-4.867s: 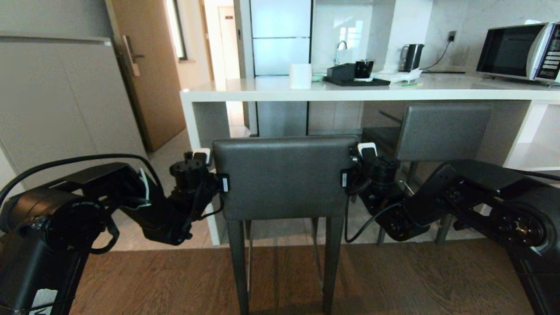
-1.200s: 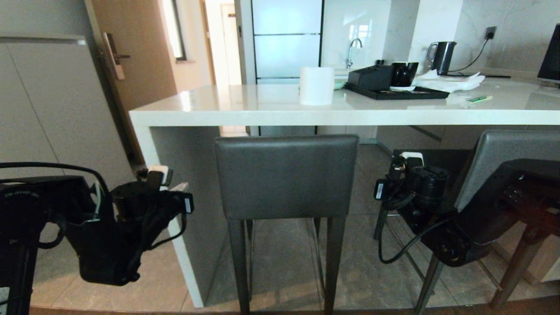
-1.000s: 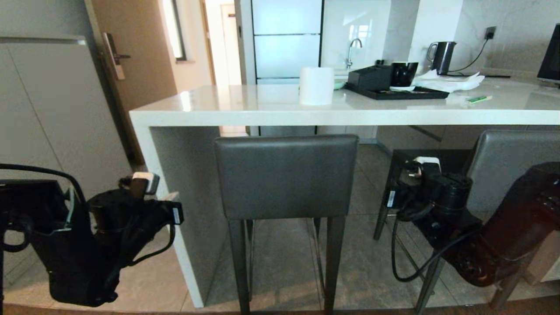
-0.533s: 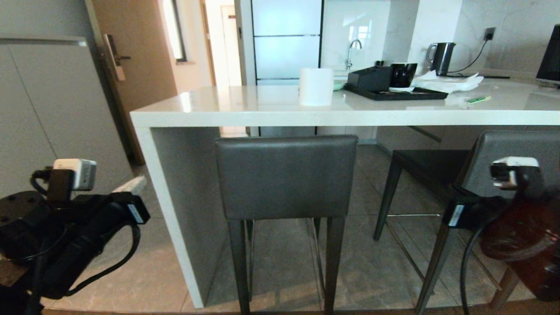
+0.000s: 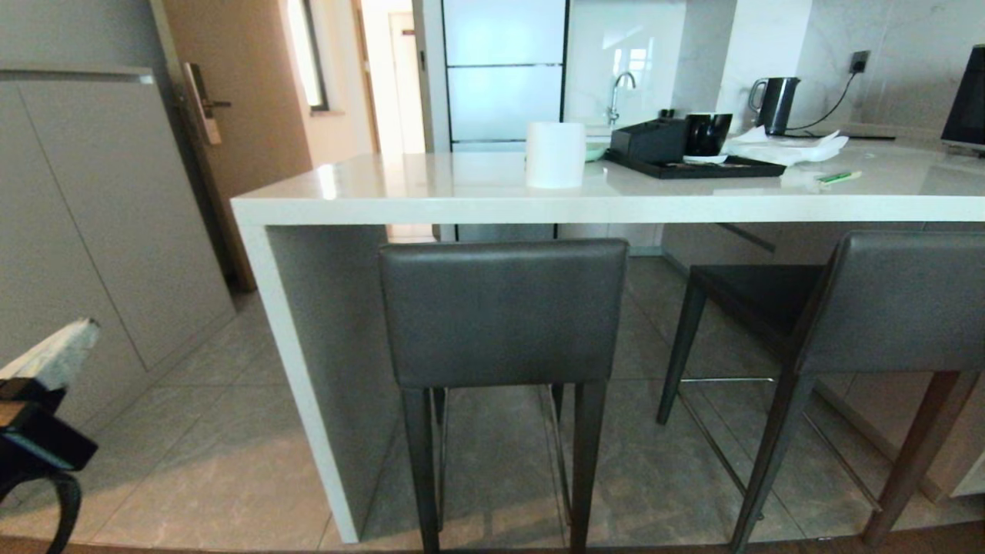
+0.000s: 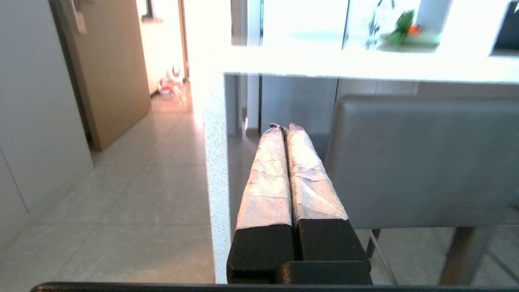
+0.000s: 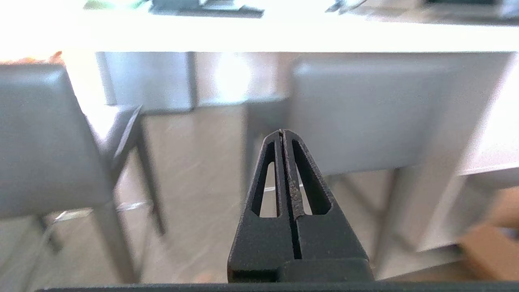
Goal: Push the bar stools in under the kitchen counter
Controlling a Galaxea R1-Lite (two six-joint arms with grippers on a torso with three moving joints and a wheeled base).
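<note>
The near stool [image 5: 504, 312] sits tucked against the counter [image 5: 600, 204]; the right stool [image 5: 885, 304] stands angled out (seat exposed). Both grippers, left [image 6: 284, 129] and right [image 7: 282, 132], are clenched, empty. Next: square up behind the right stool and push

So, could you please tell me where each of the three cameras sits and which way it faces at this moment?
Head view: high on the robot, facing the kitchen counter and two bar stools; only the left gripper shows, at the left edge.
Left wrist view: behind the shut left gripper, facing the counter's end and one stool's backrest.
Right wrist view: behind the shut right gripper, facing both stools.
Shared: all three show the counter and stools.
</note>
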